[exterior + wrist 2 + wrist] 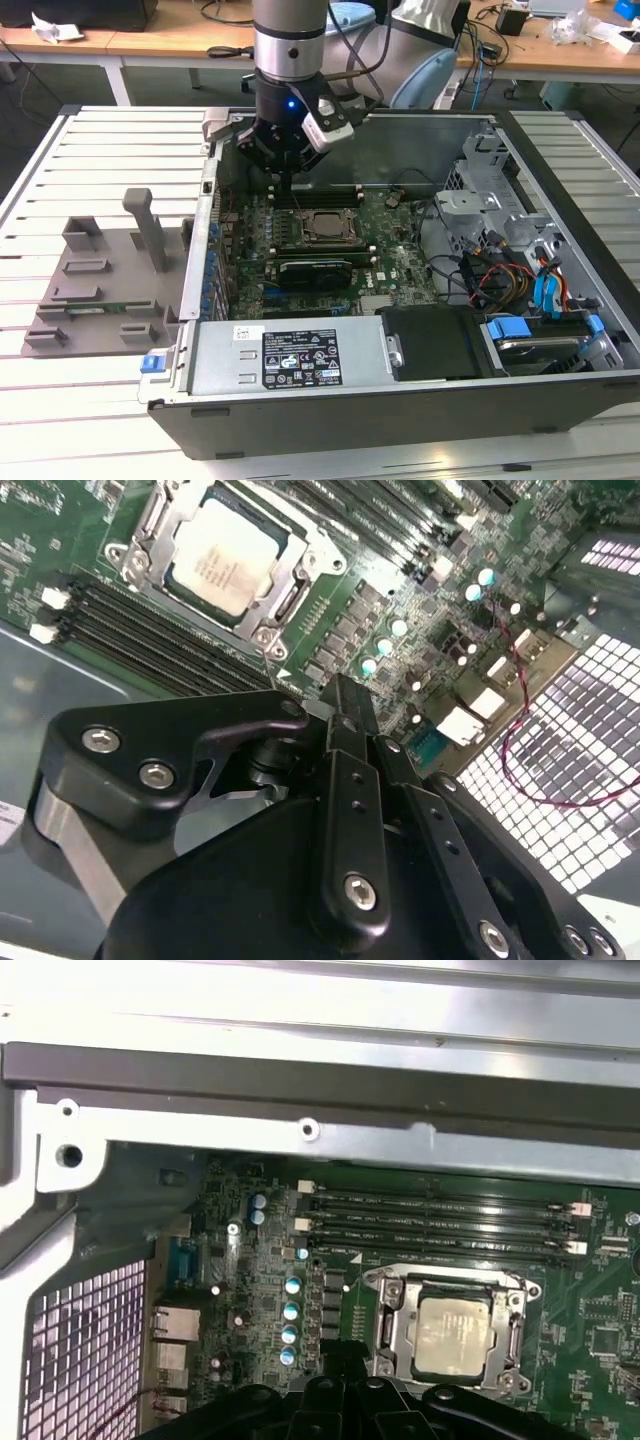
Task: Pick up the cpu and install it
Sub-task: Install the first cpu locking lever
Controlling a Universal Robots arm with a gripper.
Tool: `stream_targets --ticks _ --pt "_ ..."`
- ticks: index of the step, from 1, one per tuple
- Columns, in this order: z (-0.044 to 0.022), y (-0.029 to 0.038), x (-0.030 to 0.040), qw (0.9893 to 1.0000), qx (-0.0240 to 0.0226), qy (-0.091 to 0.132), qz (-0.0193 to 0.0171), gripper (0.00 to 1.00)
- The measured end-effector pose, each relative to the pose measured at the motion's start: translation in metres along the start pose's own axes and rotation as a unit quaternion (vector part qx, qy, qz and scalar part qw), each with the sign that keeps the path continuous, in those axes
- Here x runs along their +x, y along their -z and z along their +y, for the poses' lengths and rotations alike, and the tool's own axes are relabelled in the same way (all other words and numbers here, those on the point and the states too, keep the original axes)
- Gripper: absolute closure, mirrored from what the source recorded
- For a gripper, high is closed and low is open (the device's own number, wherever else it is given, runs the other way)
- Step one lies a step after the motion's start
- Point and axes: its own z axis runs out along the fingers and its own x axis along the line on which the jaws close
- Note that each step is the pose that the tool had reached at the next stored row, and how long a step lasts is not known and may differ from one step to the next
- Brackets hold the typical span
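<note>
End effector [287,182], my own, fingers together and empty, hangs over the motherboard [395,250] just beside the cpu [222,558] seated flat in its socket frame [300,580].

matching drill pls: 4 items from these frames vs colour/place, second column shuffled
1. cpu
2. tool
3. grey plastic tray
4. latch tab on the case corner

A. blue
B. on the slatted table, at the exterior view's left of the case
C. silvery top, seated in the socket frame
D. black, above the motherboard beside the socket

Pairs: 1-C, 2-D, 3-B, 4-A
</note>
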Motion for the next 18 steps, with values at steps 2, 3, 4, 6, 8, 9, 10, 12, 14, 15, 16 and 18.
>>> stream_targets --ticks 2,3,4,6,8,9,10,12,14,15,16,18 --pt "0.0031 -0.0014 0.0034 1.0 0.0 0.0 0.0 0.89" --pt "0.0043 -0.0018 0.0041 1.0 -0.0001 0.0 0.0 0.89" --pt "0.006 -0.0023 0.0047 1.0 0.0 0.0 0.0 0.89" --pt "0.0098 -0.0034 0.0053 1.0 -0.0001 0.0 0.0 0.89" --pt "0.014 -0.0051 0.0063 1.0 -0.0003 0.0 0.0 0.89" --pt "0.0218 -0.007 0.0006 1.0 -0.0005 0.0 0.0 0.89" --pt "0.0208 -0.0069 -0.0122 1.0 -0.0005 0.0 0.0 0.89" --pt "0.0194 -0.0073 -0.0299 1.0 -0.0005 0.0 0.0006 0.89" --pt "0.0187 -0.0074 -0.0376 1.0 -0.0006 0.0 0.0009 0.89" --pt "0.0185 -0.0074 -0.0407 1.0 -0.0006 0.0 0.0011 0.89" --pt "0.0184 -0.0074 -0.0421 1.0 -0.0006 0.0 0.0012 0.89" --pt "0.0182 -0.0074 -0.0436 1.0 -0.0006 0.0 0.0013 0.89"
